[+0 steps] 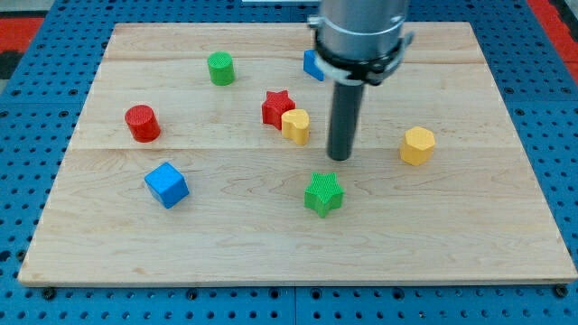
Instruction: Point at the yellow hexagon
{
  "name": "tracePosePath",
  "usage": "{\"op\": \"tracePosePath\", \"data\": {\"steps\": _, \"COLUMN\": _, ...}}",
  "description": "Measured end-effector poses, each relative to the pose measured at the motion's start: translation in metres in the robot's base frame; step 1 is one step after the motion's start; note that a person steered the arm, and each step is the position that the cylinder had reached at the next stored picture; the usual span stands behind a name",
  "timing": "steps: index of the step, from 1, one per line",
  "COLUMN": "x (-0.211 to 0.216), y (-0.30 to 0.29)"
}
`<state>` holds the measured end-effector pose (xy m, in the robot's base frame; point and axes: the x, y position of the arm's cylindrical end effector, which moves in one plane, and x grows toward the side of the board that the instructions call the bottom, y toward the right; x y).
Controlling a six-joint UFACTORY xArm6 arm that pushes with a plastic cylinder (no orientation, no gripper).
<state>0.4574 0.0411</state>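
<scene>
Gripper there is none: my tip [340, 157] rests between yellow hexagon [417, 145] and yellow heart [295, 125].

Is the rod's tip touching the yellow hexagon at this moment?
Apart. The camera view shows bare board between my tip and the yellow hexagon, which sits off to the view's right.

Setting: a robotics lab test bench. Evidence: a pale wooden board [271, 253] lies on a blue perforated desk [27, 135] with a regular hole grid. A grey industrial arm [361, 32] stands over the board. Small ribbed, 3D-printed-looking coloured blocks, such as the green star [323, 193], are scattered on the board.
</scene>
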Motion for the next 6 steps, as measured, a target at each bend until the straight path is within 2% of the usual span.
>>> {"op": "tracePosePath", "data": {"steps": 1, "x": -0.026, "y": -0.033}}
{"op": "tracePosePath", "data": {"steps": 2, "x": -0.059, "y": -0.032}}
{"op": "tracePosePath", "data": {"steps": 4, "x": -0.070, "y": 0.105}}
{"op": "tracePosePath", "data": {"steps": 5, "x": -0.036, "y": 0.201}}
{"op": "tracePosePath", "data": {"steps": 6, "x": -0.003, "y": 0.237}}
